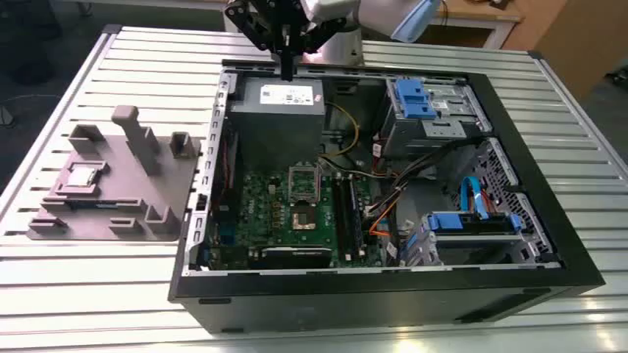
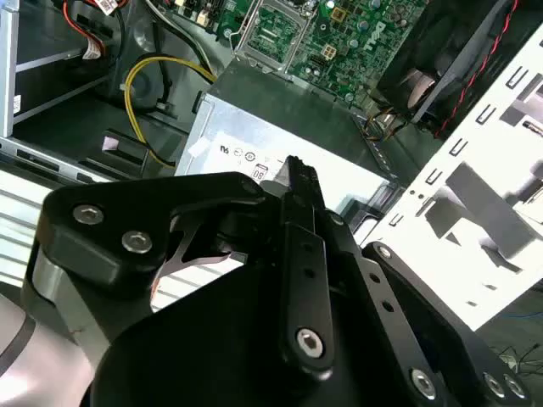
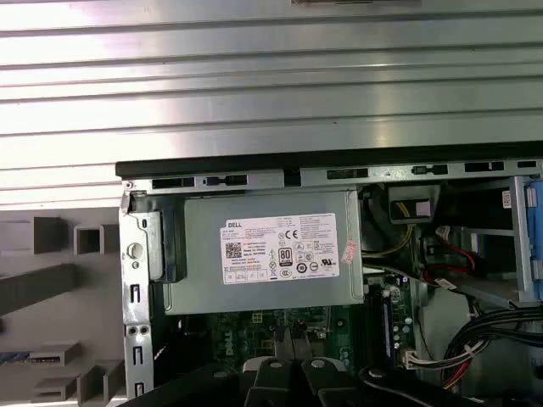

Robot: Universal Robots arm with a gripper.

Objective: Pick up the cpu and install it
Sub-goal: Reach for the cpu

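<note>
The cpu (image 1: 81, 176), a small silver square chip, lies flat in a recess of the grey plastic tray (image 1: 147, 220) at the exterior view's left, outside the computer case. My gripper (image 1: 287, 68) hangs far from it, above the case's back edge and the grey power supply (image 1: 276, 99), pointing down. Its black fingers (image 2: 297, 182) are pressed together and hold nothing. The dark square socket (image 1: 302, 215) sits on the green motherboard (image 1: 260, 220) in the middle of the case, with its metal frame (image 1: 304, 179) lifted open. The socket (image 2: 280, 25) also appears in the second wrist view.
The open black case (image 1: 549, 220) holds blue drive brackets (image 1: 412, 99), cable bundles (image 1: 412, 176) and memory slots (image 1: 343, 213) beside the socket. Upright blocks (image 1: 132, 136) rise from the tray. Everything rests on a slatted metal table (image 1: 118, 294).
</note>
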